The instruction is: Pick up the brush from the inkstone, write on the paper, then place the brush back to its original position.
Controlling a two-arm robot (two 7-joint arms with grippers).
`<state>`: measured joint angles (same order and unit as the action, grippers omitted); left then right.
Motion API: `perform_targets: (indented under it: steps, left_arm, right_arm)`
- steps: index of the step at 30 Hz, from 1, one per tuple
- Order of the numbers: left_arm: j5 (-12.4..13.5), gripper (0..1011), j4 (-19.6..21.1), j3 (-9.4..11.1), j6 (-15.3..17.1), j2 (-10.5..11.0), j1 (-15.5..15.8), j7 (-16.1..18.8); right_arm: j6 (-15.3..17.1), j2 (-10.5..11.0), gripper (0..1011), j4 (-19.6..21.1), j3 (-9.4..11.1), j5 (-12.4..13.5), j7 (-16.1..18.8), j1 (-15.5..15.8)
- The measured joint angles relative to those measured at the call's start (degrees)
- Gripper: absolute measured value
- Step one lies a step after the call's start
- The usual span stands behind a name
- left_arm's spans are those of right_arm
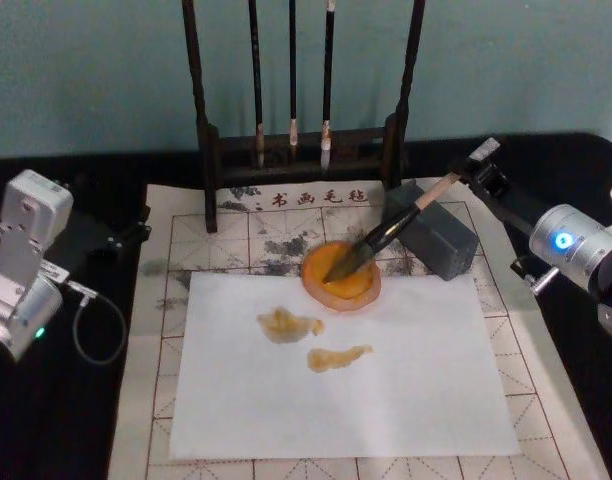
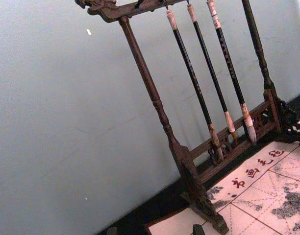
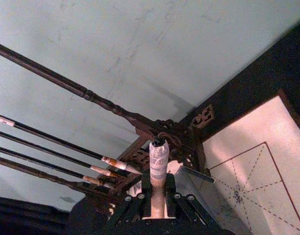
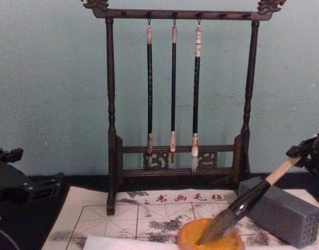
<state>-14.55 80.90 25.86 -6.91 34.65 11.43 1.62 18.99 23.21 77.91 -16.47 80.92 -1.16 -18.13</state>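
Clamping just below the white-wrapped top of the large tan-handled calligraphy brush (image 1: 391, 232) at right of centre in the head view: right end effector (image 1: 473, 165). Bristles resting lower-left in the small round orange-yellow inkstone (image 1: 341, 274); handle slanting up-right. Idling at left edge: left end effector (image 1: 134, 232), fingers unclear.

Silver-grey arm housings, black jaws, green and blue indicator lights, looped grey cable (image 1: 94, 325)
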Motion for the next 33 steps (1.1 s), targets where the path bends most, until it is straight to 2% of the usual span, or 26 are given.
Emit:
perform_targets:
  steps: [18, 33]
  left_arm:
    - [0.00, 1001, 0.00, 0.00, 0.00, 0.00, 0.00, 0.00]
    - [0.00, 1001, 0.00, 0.00, 0.00, 0.00, 0.00, 0.00]
  right_arm:
    - [-1.32, 1.13, 185, -0.53, -2.23, 1.84, -0.94, -0.56]
    - [-1.22, 1.05, 185, -0.53, -2.04, 1.82, -0.94, -0.56]
